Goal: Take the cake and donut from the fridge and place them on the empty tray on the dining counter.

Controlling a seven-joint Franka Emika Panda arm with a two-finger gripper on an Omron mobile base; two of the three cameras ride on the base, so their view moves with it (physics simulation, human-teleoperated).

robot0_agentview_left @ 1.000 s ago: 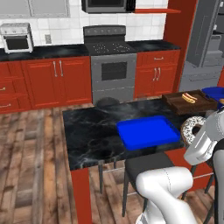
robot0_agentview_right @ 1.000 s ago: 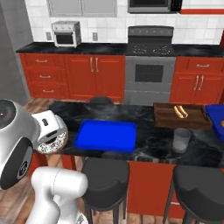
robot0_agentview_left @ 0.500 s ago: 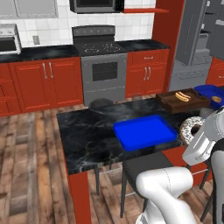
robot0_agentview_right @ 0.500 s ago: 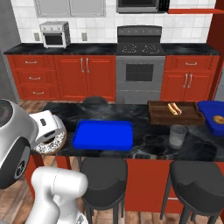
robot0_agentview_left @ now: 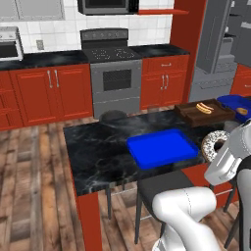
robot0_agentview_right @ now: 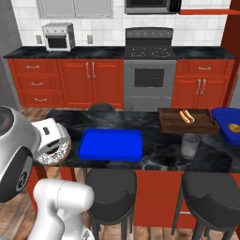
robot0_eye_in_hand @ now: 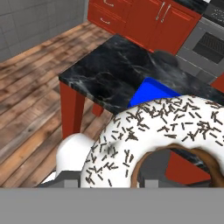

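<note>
Red cabinets and a grey stove are lining the far wall in the left base view, where the donut (robot0_agentview_left: 213, 145) is hanging at the near edge of the black bench (robot0_agentview_left: 98, 147), beside one blue tray (robot0_agentview_left: 163, 146). I judge the carry step is under way; next calls for reaching over the tray and lowering.

Seen from the right base view, one donut (robot0_agentview_right: 52, 152) is riding under the arm, near one tray (robot0_agentview_right: 111, 144), one brown board (robot0_agentview_right: 187, 121) and one glass (robot0_agentview_right: 189, 146).

Looking along the hand, the claw (robot0_eye_in_hand: 144, 175) is gripping the donut (robot0_eye_in_hand: 144, 127) through its hole.
</note>
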